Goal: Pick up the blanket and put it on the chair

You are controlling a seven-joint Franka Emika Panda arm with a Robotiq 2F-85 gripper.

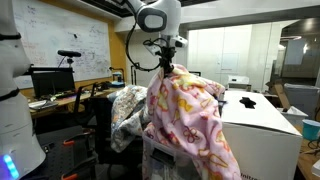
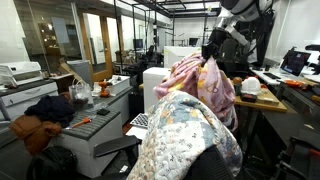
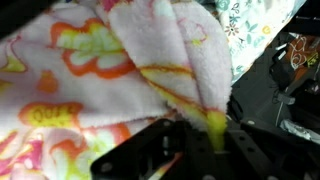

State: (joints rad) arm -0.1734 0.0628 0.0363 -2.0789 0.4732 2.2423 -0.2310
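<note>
The pink blanket (image 1: 190, 118) with yellow and white shapes hangs in long folds from my gripper (image 1: 166, 66), which is shut on a pinched fold at its top. In an exterior view the same blanket (image 2: 203, 88) dangles under the gripper (image 2: 211, 56). The wrist view shows the fleece (image 3: 110, 70) filling the frame, a yellow fold squeezed between the jaws of the gripper (image 3: 214, 128). The black chair (image 1: 103, 130) stands beside and below the hanging blanket, a grey-and-white patterned cloth (image 1: 127, 108) draped over its back. That patterned cloth (image 2: 185, 135) covers the chair back in the foreground.
A white box-like cabinet (image 1: 262, 122) stands right behind the blanket. Desks with monitors (image 1: 52, 82) and clutter line one side. A printer (image 2: 20, 73) and a long bench (image 2: 70, 125) with tools sit on another side. A glass wall (image 1: 235, 50) closes the back.
</note>
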